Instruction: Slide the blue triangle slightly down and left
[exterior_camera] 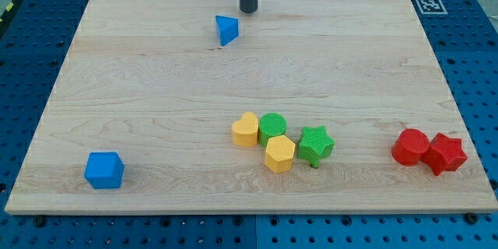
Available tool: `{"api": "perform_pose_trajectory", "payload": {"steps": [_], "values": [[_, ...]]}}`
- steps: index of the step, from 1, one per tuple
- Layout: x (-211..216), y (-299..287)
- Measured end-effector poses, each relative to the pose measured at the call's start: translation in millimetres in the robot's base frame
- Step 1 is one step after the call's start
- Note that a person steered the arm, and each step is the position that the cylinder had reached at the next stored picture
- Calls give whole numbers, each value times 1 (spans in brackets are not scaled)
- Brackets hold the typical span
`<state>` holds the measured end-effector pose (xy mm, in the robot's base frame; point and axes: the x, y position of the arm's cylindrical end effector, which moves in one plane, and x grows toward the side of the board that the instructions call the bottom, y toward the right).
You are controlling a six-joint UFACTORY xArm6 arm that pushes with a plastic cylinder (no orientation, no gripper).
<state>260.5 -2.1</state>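
Nearest, at the view's bottom left, a blue cube sits alone on the table. Mid-bottom, a yellow heart, green cylinder, yellow hexagon and green star cluster, touching. At right, a red cylinder touches a red star. Farther up, the blue triangle lies just down-left of my tip, apart from it. No claw exists here, only a rod.
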Motion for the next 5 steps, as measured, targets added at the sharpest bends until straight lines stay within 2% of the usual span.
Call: {"api": "perform_pose_trajectory", "payload": {"steps": [3, 5], "values": [[53, -11], [69, -58]]}}
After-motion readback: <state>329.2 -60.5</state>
